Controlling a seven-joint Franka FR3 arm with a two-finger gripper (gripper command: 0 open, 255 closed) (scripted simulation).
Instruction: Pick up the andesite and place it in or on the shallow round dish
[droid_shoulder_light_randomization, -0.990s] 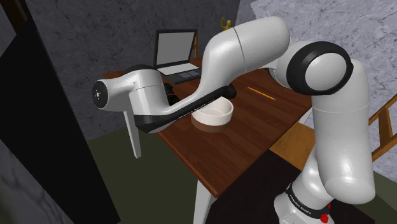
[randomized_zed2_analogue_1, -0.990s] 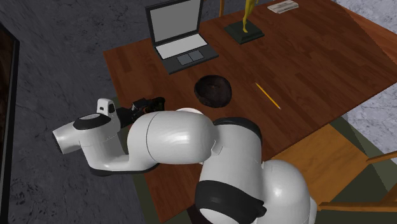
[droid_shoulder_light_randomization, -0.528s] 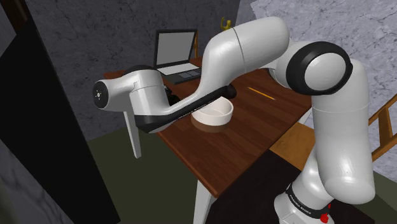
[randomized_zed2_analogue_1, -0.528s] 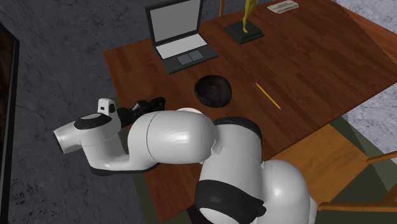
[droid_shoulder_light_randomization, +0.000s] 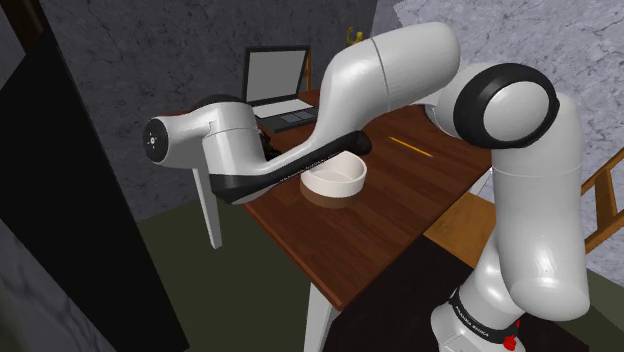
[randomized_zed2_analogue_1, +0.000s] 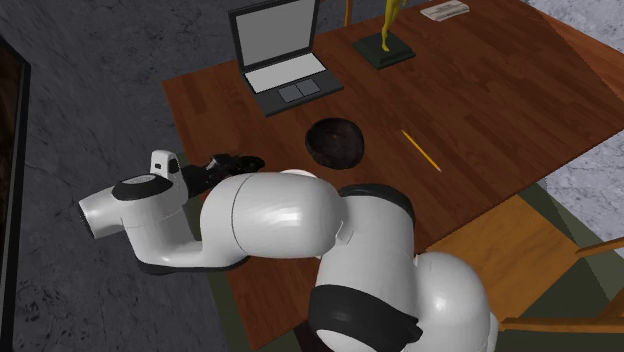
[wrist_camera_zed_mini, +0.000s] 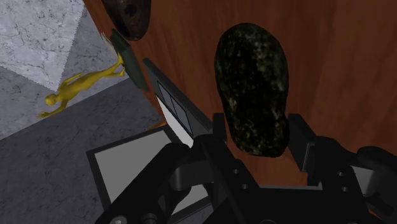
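Gripper (wrist_camera_zed_mini: 259, 132) first, in the wrist view: its two black fingers (wrist_camera_zed_mini: 219, 133) stand part-way apart and pinch the near end of a dark, mottled stone (wrist_camera_zed_mini: 251, 83), one finger pressed on each side. The stone's longer end juts out past the fingertips over the brown wooden counter (wrist_camera_zed_mini: 343, 76). Whether the stone rests on the wood or hangs clear of it, I cannot tell. Beyond the stone sits the dish (wrist_camera_zed_mini: 130, 16), dark and well apart from it. Near the dish is a yellow figurine (wrist_camera_zed_mini: 76, 92) on a dark base, and closer to the gripper an open laptop (wrist_camera_zed_mini: 127, 168).

Shoulder view: the white arm (droid_shoulder_light_randomization: 400, 70) bends over the counter, its hand low by the edge at that view's left. The dark dish is behind the forearm here; a separate white bowl with a brown foot stands on the counter just beyond the forearm. The laptop is behind it toward the wall. A yellow pencil (droid_shoulder_light_randomization: 410, 146) lies to the view's right of the bowl, apart from it.

Second exterior view: seen from above, the gripper pokes out from behind the arm's white shell, near the counter's edge at the view's left. The dish is round and dark inside, between the gripper and the pencil, touching neither. The laptop is farther up the counter, with the figurine to its right.
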